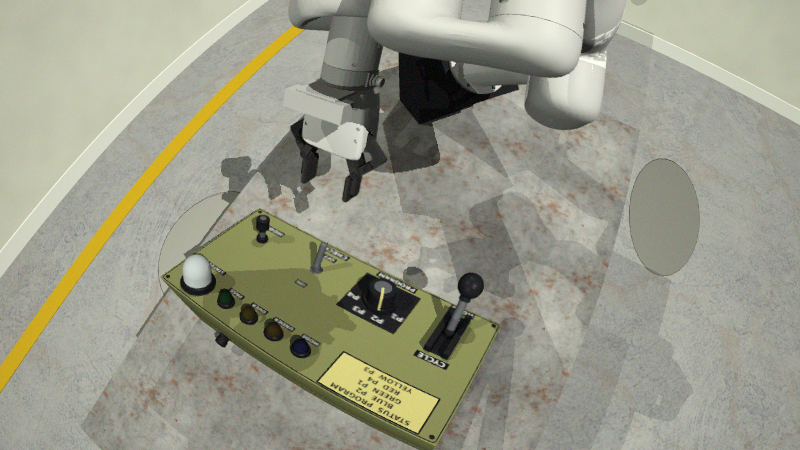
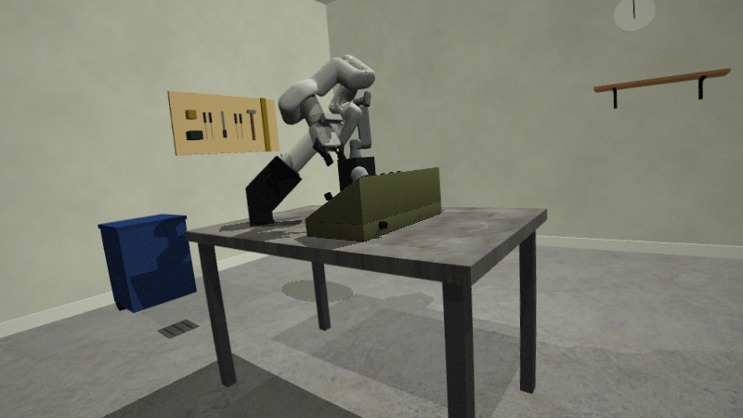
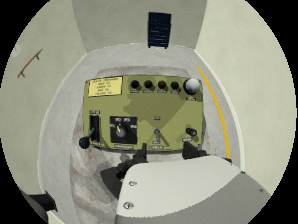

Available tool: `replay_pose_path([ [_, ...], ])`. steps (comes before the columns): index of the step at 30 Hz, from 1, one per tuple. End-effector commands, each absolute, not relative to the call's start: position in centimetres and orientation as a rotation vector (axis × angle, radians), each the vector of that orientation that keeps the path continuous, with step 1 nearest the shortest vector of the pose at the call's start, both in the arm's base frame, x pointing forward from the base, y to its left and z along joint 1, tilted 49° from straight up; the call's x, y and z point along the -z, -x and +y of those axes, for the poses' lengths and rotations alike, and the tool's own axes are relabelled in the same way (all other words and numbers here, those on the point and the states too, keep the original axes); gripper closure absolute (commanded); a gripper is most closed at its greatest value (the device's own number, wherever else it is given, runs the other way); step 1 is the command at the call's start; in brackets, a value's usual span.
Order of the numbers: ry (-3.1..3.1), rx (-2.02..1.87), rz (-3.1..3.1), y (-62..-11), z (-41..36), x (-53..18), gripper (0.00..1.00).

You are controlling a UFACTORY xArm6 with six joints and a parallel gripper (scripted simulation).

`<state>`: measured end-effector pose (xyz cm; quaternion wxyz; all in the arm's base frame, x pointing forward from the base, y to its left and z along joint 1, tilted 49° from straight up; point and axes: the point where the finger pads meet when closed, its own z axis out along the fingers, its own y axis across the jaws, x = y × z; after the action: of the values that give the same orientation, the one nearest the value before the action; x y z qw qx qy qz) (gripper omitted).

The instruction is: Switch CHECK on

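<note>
The olive console (image 1: 330, 319) lies on the table, with its control face toward my arm. On its far edge stand a small grey toggle lever (image 1: 318, 258) and a black knobbed switch (image 1: 261, 228). Their labels are too small to read surely. My gripper (image 1: 330, 179) is open and empty. It hangs above the table just behind the console's far edge, between those two switches and a little above them. The console also shows in the wrist view (image 3: 143, 112), beyond my fingers, and in the side view (image 2: 376, 202).
The console also carries a PROGRAM rotary selector (image 1: 382, 296), a black-balled CYCLE lever (image 1: 461, 310), a white dome lamp (image 1: 197, 274), a row of coloured lamps (image 1: 260, 324) and a yellow legend plate (image 1: 377, 391). The arm's black base (image 1: 441, 89) stands behind. A blue bin (image 2: 145, 259) stands on the floor.
</note>
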<state>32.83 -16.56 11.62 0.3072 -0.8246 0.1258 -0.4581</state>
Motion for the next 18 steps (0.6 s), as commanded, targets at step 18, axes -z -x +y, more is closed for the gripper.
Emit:
replay_pose_path([
  [18, 2.184, 1.213, 0.334, -31.1, -15.3, -9.4, 0.24],
])
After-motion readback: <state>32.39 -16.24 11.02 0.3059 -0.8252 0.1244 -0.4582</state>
